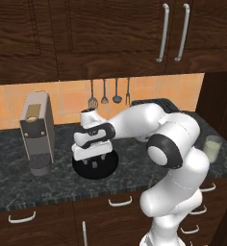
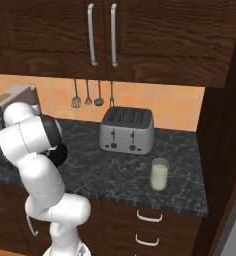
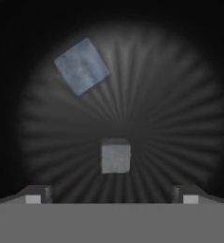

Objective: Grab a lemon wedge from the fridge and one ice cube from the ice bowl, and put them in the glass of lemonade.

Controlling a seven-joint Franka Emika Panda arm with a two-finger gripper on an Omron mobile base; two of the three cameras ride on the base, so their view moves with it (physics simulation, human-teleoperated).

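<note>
While claw (image 3: pixel 111 199) hangs wide over ice bowl (image 3: pixel 199 85), ice cube (image 3: pixel 116 158) lies between tips (untouched); second cube (image 3: pixel 81 66) beyond.

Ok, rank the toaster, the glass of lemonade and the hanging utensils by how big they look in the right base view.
1. Toaster, clearly the largest.
2. Glass of lemonade, much smaller, though it stands nearer the camera than the toaster.
3. Hanging utensils, each a thin shape on the backsplash; they hang farthest back, so their true size against the glass is unsure.

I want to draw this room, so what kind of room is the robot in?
A kitchen, most likely. A steel toaster sits on a dark stone counter, cooking utensils hang on the orange tiled wall, and wooden cupboards hang above.
</note>
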